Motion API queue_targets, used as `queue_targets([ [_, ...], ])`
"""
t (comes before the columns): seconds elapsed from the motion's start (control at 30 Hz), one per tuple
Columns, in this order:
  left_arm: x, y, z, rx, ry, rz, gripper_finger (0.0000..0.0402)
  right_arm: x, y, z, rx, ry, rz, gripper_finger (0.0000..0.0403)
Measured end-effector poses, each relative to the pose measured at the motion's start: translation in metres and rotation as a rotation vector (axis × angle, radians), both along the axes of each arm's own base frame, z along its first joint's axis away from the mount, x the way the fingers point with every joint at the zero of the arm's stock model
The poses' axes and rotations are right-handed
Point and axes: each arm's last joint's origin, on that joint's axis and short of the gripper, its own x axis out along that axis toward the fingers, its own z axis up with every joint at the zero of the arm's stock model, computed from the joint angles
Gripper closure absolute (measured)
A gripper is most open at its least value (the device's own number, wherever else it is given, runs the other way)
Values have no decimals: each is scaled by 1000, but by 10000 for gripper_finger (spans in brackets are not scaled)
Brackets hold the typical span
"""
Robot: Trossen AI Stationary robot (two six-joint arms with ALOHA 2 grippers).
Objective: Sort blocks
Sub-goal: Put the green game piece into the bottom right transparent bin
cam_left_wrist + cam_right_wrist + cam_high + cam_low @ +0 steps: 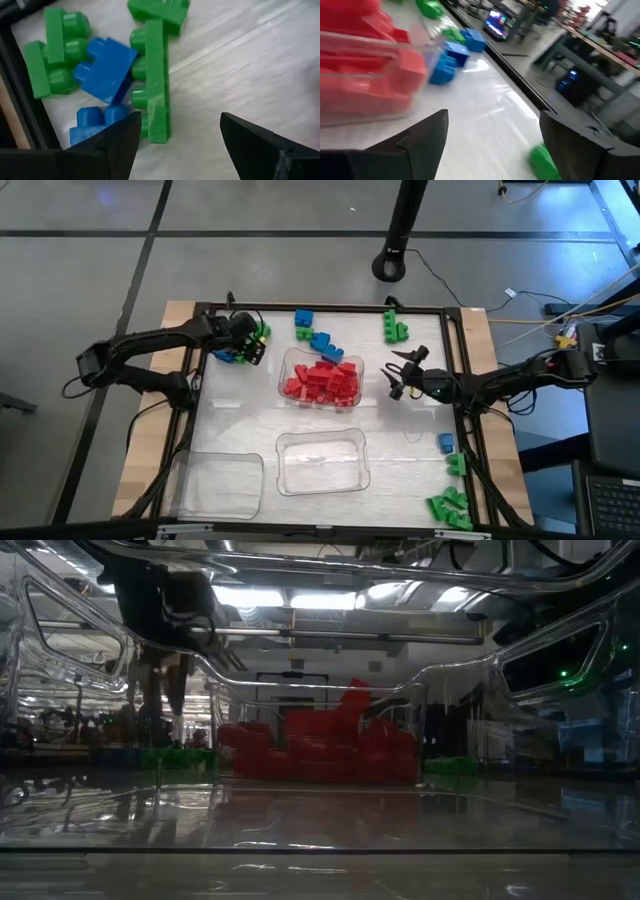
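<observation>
Green and blue blocks (155,85) lie in a loose cluster (240,348) at the table's far left. My left gripper (180,145) hovers open over them, pointing steeply down; one fingertip (127,132) stands right next to a long green block, and I cannot tell whether it touches. A clear tray (320,378) in the middle is heaped with red blocks (320,745). My right gripper (405,375) stands open just right of that tray, nothing between its fingers (492,135). Blue blocks (315,335) lie beyond the tray.
Two clear trays with nothing in them sit near the front edge, one in the middle (322,462) and one at the left (215,483). Green blocks (395,328) lie at the far right. A blue block (446,442) and more green ones (450,505) lie at the near right. A black frame (320,308) rims the table.
</observation>
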Motion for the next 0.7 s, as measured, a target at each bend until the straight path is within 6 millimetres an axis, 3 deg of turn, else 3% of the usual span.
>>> queue_targets([
  [0.3, 7, 22, -36, -44, 85, 51, 140, 0, -2, -3, -31, 19, -88, 90],
  [0.7, 10, 34, -65, -119, 202, 56, 140, 0, -3, -2, -51, 5, -142, 90],
])
